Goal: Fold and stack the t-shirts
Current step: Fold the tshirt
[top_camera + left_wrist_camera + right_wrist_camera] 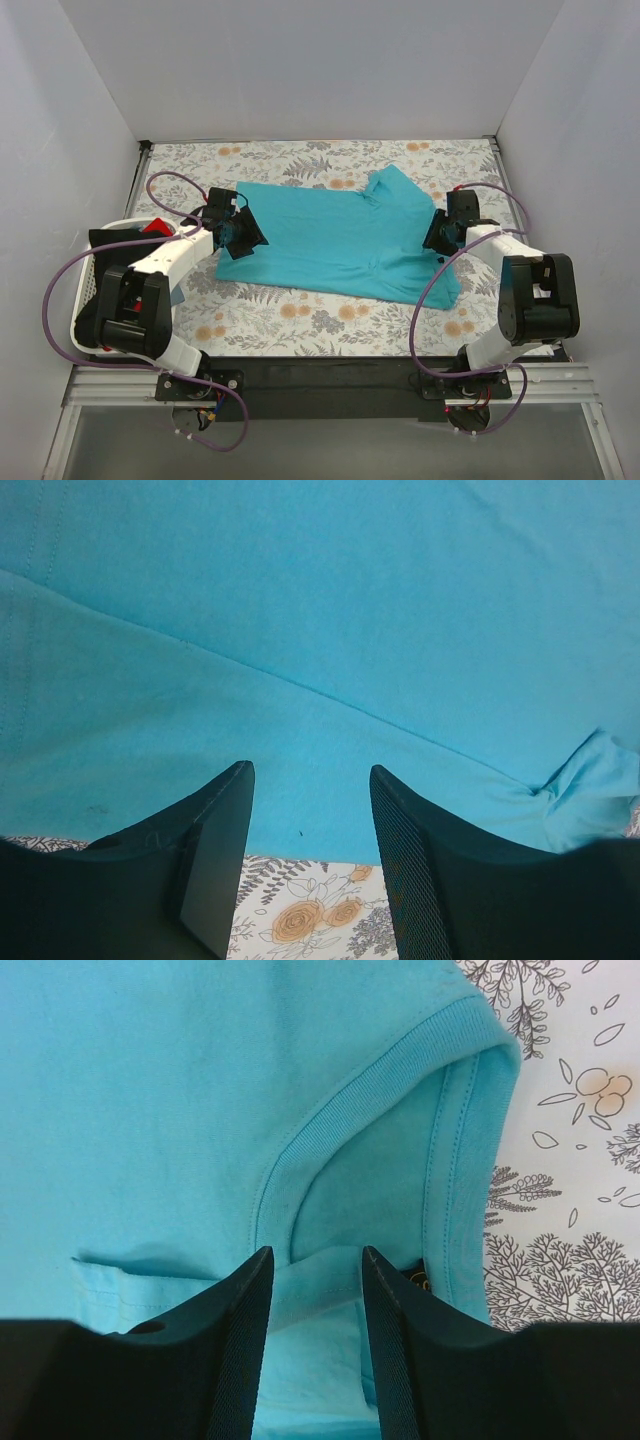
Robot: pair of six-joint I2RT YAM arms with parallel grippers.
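Over opposite ends of the turquoise t-shirt [340,240], left hand [238,236] and right hand [438,236] are hanging spread — right one at the collar [335,1125] — probably lining up a fold.

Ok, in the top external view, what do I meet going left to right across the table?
White slatted plastic basket → left gripper → plain turquoise cloth t-shirt → right gripper.

White arms [168,256], black joints [135,300], purple cables [46,303], black ribbed tool fingers [215,850]
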